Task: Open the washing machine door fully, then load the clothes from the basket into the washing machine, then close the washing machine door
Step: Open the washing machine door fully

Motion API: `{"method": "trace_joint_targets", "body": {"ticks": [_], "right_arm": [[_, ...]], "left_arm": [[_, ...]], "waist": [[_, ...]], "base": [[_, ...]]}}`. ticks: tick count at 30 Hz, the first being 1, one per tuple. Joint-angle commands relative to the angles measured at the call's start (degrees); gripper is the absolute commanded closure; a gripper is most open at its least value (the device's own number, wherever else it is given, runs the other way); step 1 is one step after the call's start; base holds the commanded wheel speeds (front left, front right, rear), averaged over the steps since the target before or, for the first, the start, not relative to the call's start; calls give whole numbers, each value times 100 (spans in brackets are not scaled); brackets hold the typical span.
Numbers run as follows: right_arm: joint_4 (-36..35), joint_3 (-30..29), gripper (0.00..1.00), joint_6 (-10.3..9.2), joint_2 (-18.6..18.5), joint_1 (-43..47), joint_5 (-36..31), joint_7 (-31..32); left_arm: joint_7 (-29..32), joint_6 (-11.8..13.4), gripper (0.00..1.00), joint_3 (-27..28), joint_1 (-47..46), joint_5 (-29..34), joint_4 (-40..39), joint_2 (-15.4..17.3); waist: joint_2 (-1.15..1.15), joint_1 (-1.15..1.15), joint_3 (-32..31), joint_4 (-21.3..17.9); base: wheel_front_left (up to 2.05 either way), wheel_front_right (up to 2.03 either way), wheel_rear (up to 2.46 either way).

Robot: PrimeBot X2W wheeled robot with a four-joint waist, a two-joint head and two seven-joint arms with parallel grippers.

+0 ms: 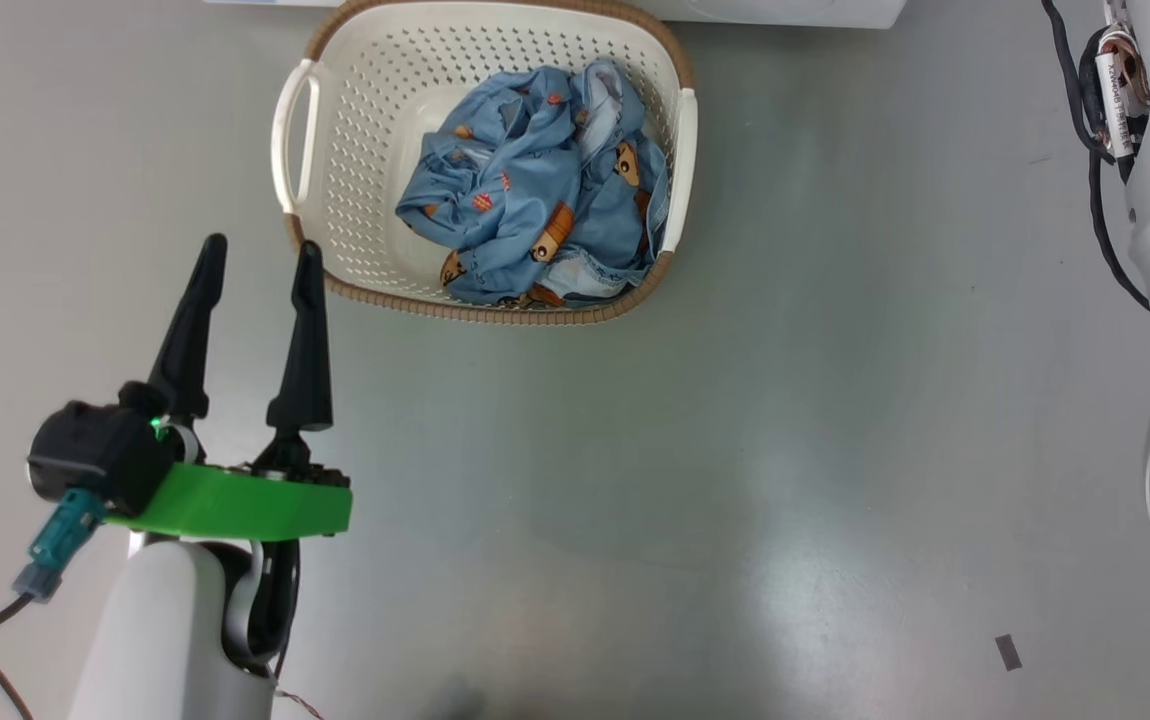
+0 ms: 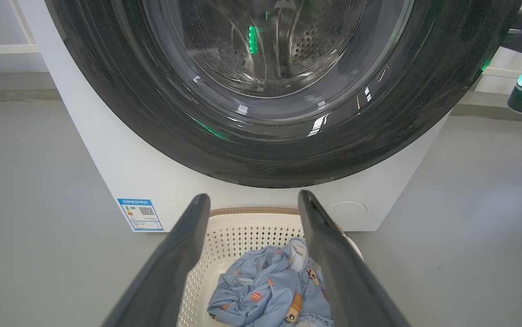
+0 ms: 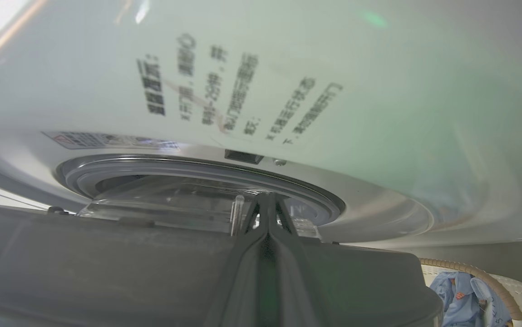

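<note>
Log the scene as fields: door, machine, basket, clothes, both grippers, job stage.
door: round washing machine door, glossy black rim, clear glass centre; ajar, not fully open
machine: big white front-loading washing machine
basket: cream-white perforated plastic basket on grey floor, before machine
clothes: soft light blue printed clothes, all in basket
left gripper: open, empty, short of basket
right gripper: shut, at door's rim
stage: door opening unfinished; loading not begun

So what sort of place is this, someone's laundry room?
Likely a laundry corner, perhaps a test room set up as one: a white front-loading washing machine stands on a bare grey floor, with a basket of clothes before it.
</note>
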Motion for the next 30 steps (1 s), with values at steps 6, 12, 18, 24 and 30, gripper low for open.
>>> {"method": "trace_joint_targets", "body": {"ticks": [6, 12, 18, 24, 30], "right_arm": [[-236, 332, 100, 52, 408, 134, 287, 593], [-401, 446, 100, 52, 408, 390, 527, 1209], [-624, 516, 100, 52, 408, 685, 625, 1654], [-878, 590, 100, 52, 408, 1137, 666, 2194], [-1197, 755, 100, 52, 408, 1627, 876, 2677]], "left_arm": [[-52, -17, 0, 271, -41, 4, -161, 129], [-52, -17, 0, 298, -54, 30, -201, 127], [-52, -17, 0, 305, -29, 85, -229, 127], [-52, -17, 0, 338, 24, 115, -251, 132], [-52, -17, 0, 346, 107, 128, -273, 136]], "waist": [[0, 0, -41, -65], [0, 0, -94, -103], [0, 0, -184, -123], [0, 0, -347, -113], [0, 0, -528, -102]], "base": [[0, 0, 0], [0, 0, 0], [0, 0, 0], [0, 0, 0], [0, 0, 0]]}}
